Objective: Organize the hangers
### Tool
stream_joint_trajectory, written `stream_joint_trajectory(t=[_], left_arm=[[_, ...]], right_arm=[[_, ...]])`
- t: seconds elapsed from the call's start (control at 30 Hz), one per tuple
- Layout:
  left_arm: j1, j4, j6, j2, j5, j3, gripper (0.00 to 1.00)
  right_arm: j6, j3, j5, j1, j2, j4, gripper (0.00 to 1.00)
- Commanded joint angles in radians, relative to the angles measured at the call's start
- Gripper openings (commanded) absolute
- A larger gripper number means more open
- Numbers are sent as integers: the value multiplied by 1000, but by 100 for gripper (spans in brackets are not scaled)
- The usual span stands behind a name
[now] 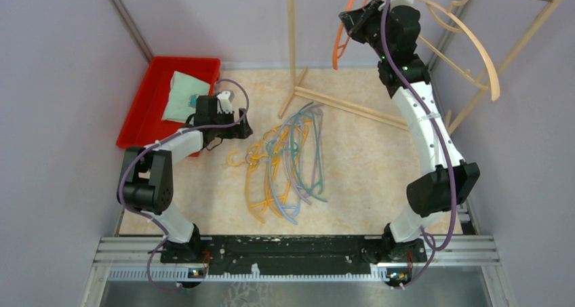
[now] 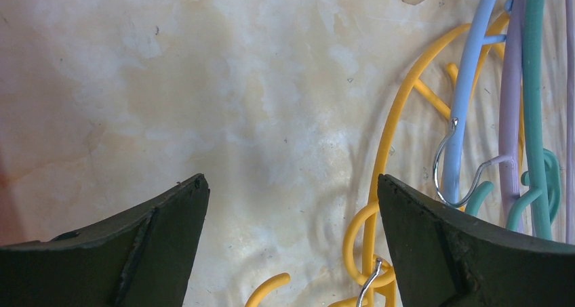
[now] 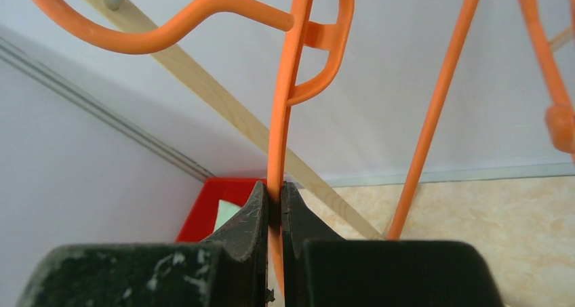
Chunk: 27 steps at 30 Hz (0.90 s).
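Note:
A pile of hangers [image 1: 288,161] in yellow, teal, light blue and lavender lies on the floor in the middle. My left gripper [image 1: 239,125] is open and empty, low over the floor just left of the pile; its wrist view shows a yellow hanger [image 2: 390,144], a light blue one [image 2: 468,83] and a teal one [image 2: 533,104] to the right of its jaws. My right gripper [image 1: 349,19] is raised high at the back and shut on an orange hanger [image 3: 283,117], up by the rack. A thick beige hanger [image 1: 474,43] hangs on the rack at the right.
A red bin [image 1: 146,104] holding a pale green cloth [image 1: 183,93] stands at the back left. The wooden rack frame [image 1: 342,104] has poles standing and slanting across the back. Lavender walls close in both sides.

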<state>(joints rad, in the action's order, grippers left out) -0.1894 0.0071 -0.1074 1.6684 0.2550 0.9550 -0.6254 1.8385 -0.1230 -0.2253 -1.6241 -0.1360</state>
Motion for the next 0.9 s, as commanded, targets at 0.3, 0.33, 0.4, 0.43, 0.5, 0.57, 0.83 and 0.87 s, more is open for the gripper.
stream_joint_trajectory(t=[0.3,0.33,0.4,0.43,0.5,0.57,0.83,0.87], left_arm=[[1,-1,14,-25,7,-7,99],[1,1,14,-25,9,-7,99],[1,4,11,-26,15,-7,99],[1,5,9,-24,18,-7,99],[1,6,7,-25,24,-7,99],[1,7,4,-28,27,-8,99],[1,19,-3,-46,35,-35,99],[1,19,-4,-50,37,-38,99]], right_arm=[[-56,-204,115,104,192,63,0],[-62,-224,114,113,211,62,0],[-71,-255,113,137,243,57,0],[-71,-266,116,144,260,54,0],[-69,-281,125,160,290,40,0],[-64,-291,131,178,314,21,0],[-39,-329,164,224,405,-61,0],[-36,-334,170,227,415,-68,0]])
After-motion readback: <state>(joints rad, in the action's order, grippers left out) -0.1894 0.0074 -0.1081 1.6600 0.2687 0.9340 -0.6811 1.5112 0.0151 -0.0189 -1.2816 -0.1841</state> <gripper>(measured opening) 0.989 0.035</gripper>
